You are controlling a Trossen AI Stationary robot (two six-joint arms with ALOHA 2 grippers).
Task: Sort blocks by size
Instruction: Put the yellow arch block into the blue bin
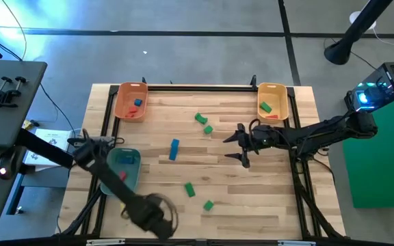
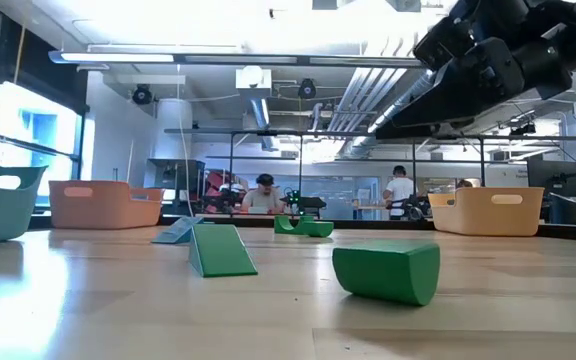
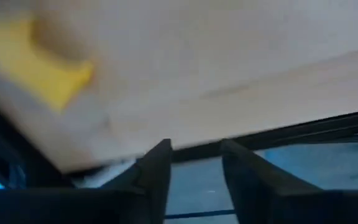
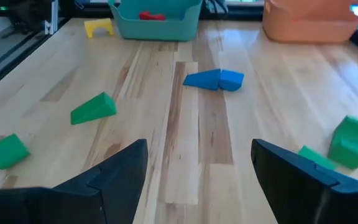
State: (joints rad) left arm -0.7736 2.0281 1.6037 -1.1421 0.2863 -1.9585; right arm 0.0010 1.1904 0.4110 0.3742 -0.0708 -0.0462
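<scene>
**Blocks scattered mid-table, both grippers empty**

Nearest the low camera: green rounded block [image 2: 388, 271], wedge [image 2: 220, 250] behind. Blue block [image 1: 174, 149] at tabletop centre; red one [image 4: 151, 15] in teal tray [image 1: 130, 169]. My right gripper [image 1: 241, 146] spread wide over the centre; left fingers [image 3: 155, 177] parted, holding nothing, near the front-left edge.

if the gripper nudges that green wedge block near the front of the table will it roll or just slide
The green wedge probably slides: it rests on a flat face on the smooth wooden table. Its sloped side may let fingers slip off. It looks rigid, likely light.
</scene>
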